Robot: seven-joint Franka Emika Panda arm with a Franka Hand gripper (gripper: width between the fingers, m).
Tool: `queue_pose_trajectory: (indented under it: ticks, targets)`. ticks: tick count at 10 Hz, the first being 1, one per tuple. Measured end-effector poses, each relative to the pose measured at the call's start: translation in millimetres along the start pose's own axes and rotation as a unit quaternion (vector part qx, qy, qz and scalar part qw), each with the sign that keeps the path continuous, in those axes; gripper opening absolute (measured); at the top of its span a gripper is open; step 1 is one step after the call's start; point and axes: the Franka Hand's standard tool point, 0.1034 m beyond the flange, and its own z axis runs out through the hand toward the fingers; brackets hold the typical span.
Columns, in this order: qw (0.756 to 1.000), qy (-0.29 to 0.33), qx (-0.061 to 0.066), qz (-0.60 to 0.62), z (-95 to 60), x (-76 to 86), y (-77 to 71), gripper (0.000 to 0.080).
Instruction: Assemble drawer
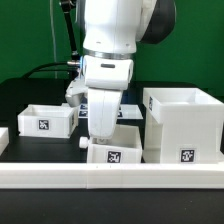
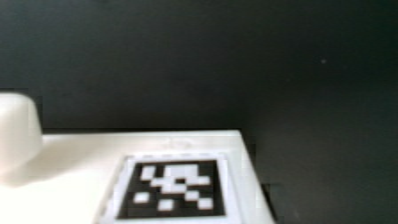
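**Down at the middle tray, grip state unclear**

Starting at the fingers: none showing in the wrist view, just the tray's white knob, so can't tell whether spread or pinched. Can't tell whether they're holding anything either. Near the knob, a black-and-white tag [image 2: 178, 187] on a white wall, most likely the middle tray's edge.

From the exterior view, gripper [image 1: 100, 130] pointing straight down, tips at or just inside the rim of the middle tray [image 1: 112, 150]. Contact likely. So: tray directly below, no sideways reach needed, whether already closed on a wall unclear. Roughly square, so no obvious long axis to line up with; tagged wall facing the camera.

Outward, all relative to the housing [image 1: 185, 125]: middle tray just beside it on the exterior view's left, second tray [image 1: 45, 120] farther out on that same side and well apart, long white rail [image 1: 110, 178] running along in front. Only one arm, so no choosing there.
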Motion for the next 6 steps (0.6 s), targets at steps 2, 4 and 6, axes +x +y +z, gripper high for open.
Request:
queue_pose_trajectory:
  ticks: [2,4,6]
  targets:
    - [1.000,0.001,0.005,-0.011,0.0,6.5,4.9,0.0042]
    - [1.000,0.003,0.003,-0.017,-3.9,9.7,12.1,0.0042]
    - [1.000,0.003,0.004,-0.016,-3.3,9.1,11.4,0.0042]
